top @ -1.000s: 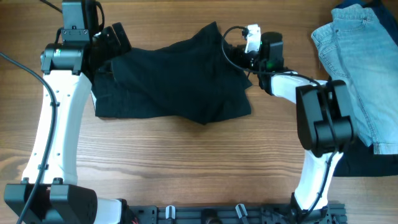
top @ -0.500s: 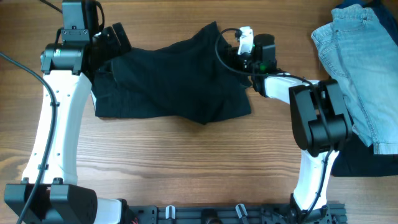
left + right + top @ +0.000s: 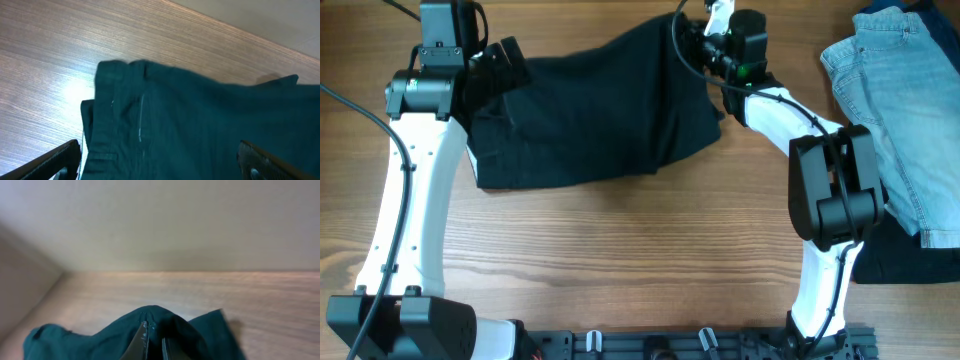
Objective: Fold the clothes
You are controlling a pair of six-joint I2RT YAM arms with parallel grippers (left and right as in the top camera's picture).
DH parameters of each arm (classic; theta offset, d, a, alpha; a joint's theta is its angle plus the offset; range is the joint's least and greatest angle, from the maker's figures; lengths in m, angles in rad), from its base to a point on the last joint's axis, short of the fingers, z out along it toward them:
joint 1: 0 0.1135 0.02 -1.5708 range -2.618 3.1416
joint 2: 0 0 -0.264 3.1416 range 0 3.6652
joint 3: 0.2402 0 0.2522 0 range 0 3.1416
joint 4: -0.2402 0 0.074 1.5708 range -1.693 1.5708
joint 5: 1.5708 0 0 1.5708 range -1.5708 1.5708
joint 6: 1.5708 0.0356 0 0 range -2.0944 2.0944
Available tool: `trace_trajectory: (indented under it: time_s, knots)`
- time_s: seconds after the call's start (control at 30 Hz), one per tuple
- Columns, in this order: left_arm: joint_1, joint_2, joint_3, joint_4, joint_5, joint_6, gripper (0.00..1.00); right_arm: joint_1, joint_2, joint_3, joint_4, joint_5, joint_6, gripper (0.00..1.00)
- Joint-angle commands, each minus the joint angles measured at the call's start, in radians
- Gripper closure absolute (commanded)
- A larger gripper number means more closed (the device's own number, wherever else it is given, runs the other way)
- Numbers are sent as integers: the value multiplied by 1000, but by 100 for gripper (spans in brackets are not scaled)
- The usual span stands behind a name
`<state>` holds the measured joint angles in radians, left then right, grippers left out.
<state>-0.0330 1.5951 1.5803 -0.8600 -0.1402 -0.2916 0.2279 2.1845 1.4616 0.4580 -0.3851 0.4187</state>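
One pair of plain black fabric shorts (image 3: 590,110) lies spread on the wooden table (image 3: 620,260). Over its left edge the left gripper (image 3: 505,62) stands wide open and empty. At its upper right corner the right gripper (image 3: 698,40) pinches the fabric. Right of the shorts, one pair of light-blue denim jeans (image 3: 905,100), cropped by the frame, overlaps one dark garment (image 3: 910,262), mostly hidden.

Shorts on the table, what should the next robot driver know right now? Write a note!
Right claw: shut on the black shorts, pinching their right edge at the table's far side.
Left claw: open, over the shorts' left end, holding nothing.
Done: grip taken; no fold finished, shorts mostly spread out.
To do: probably let go of the pinched edge, then flatten into a bundle.
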Motion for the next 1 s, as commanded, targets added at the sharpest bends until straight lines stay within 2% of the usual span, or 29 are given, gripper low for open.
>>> trace_trajectory:
  time_s: [0.0, 0.1, 0.13, 0.17, 0.2, 0.27, 0.37, 0.43, 0.5, 0.67, 0.97]
  knots:
    - [-4, 8, -2, 2, 10, -13, 0, 9, 53, 19, 38, 142, -13, 96]
    - [-4, 8, -2, 2, 10, -13, 0, 8, 113, 28, 110, 155, -26, 91]
    - [-4, 8, -2, 2, 10, -12, 0, 8, 141, 42, 129, 161, -26, 75]
    - [-4, 8, -2, 2, 10, -13, 0, 8, 164, 58, 140, 161, -26, 18]
    - [-4, 8, -2, 2, 9, -13, 0, 7, 185, 79, 140, 160, -26, 0]
    - [-4, 8, -2, 2, 9, -13, 0, 3, 199, 111, 106, 160, -26, 0]
    - [-4, 8, -2, -1, 10, -13, 0, -19, 179, 186, -21, 61, -68, 0]
    - [-4, 9, -2, -13, 9, -13, 0, -60, 124, 248, -175, -17, -79, 0]
    - [-4, 9, -2, -21, 9, -13, 0, -97, 67, 274, -252, -60, -82, 0]
    - [-4, 9, -2, -27, 10, -34, 0, -161, -54, 314, -361, -213, -169, 0]
    - [-5, 10, -6, -147, 43, -35, 0, -164, -101, 314, -712, -197, -297, 0]
